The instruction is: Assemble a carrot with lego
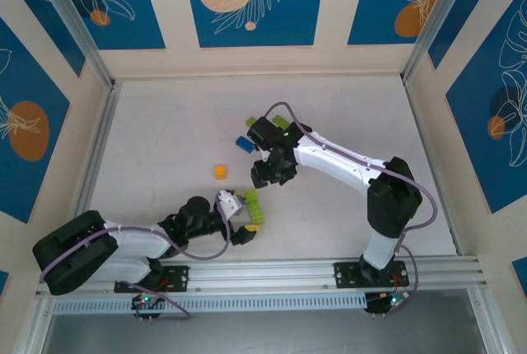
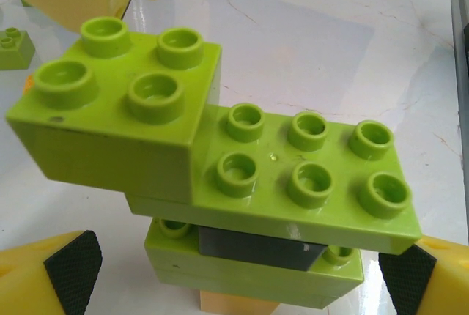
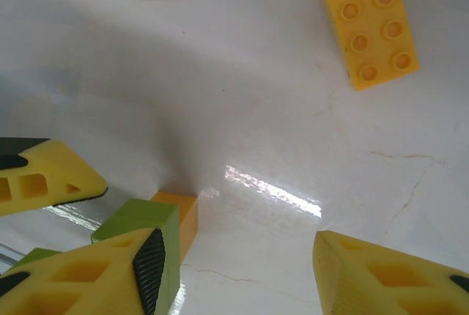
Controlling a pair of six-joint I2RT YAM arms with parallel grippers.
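Observation:
A lego stack [image 2: 293, 183] stands on the table: lime green bricks on top, a black brick [image 2: 256, 245] below them, more lime, and an orange brick at the bottom. My left gripper [image 2: 234, 271] is open wide around the stack's lower part, its pads [image 2: 73, 267] apart from the bricks. From above, the stack [image 1: 254, 206] sits just ahead of the left gripper [image 1: 241, 221]. My right gripper [image 1: 268, 174] hovers close behind it, open, with nothing between its fingers [image 3: 238, 256]. The stack's edge [image 3: 143, 220] shows beside the right gripper's left finger.
An orange two-by-four brick [image 3: 370, 22] lies flat on the white table. From above, a small orange brick [image 1: 220, 171], a blue brick [image 1: 244, 143] and a lime brick [image 1: 282, 119] lie near the right arm. A small lime brick [image 2: 15, 45] sits at the back, near the middle.

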